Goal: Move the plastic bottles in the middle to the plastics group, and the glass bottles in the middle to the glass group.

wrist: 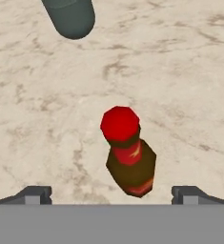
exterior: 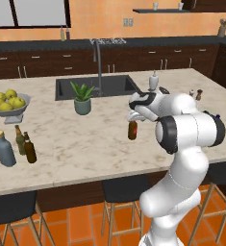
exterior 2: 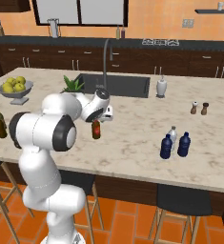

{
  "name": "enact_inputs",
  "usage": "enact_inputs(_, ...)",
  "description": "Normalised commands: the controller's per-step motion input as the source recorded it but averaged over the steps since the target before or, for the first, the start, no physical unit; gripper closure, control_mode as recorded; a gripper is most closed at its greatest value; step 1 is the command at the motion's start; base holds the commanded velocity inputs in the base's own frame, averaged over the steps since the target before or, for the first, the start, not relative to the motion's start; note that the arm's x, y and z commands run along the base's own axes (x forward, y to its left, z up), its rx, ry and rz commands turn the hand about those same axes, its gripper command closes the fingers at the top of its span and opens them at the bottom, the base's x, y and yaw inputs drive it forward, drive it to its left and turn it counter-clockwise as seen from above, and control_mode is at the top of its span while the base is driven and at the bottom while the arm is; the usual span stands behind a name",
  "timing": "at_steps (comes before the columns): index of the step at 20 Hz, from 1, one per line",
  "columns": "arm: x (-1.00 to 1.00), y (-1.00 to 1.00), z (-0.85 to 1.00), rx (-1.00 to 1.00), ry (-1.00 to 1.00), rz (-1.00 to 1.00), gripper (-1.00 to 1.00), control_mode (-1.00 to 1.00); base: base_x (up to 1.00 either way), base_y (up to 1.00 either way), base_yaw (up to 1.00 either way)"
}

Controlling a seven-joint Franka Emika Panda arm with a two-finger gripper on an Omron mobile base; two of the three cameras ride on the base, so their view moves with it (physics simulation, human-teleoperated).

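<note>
What my own body and the picture edges keep from me

In the left base view my wrist covers the top of the red-capped brown bottle, and my upper arm hides all but a sliver of a blue bottle at the table's right. In the right base view my shoulder cuts off part of the plant, and the left edge clips a plain brown bottle. In the hand view a grey-green pot is cropped by the top edge, and my tool's fingertips barely clear the bottom.

My arm is showing glossy white rounded shells with dark grey joint rings; two small dark fingertips are tipping my hand.
</note>
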Motion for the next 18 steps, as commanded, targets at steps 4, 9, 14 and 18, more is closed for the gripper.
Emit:
enact_inputs(4, 0.25, 0.00, -0.15, 0.00, 0.00, 0.00, -1.00, -1.00, 0.00, 0.00, 0.00)
enact_inputs(9, 0.23, 0.00, -0.11, 0.00, 0.00, 0.00, -1.00, -1.00, 0.00, 0.00, 0.00)
enact_inputs(14, 0.09, 0.02, -0.13, 0.00, -0.01, 0.00, -1.00, -1.00, 0.00, 0.00, 0.00)
enact_inputs(18, 0.13, 0.01, -0.14, 0.00, -0.02, 0.00, -1.00, -1.00, 0.00, 0.00, 0.00)
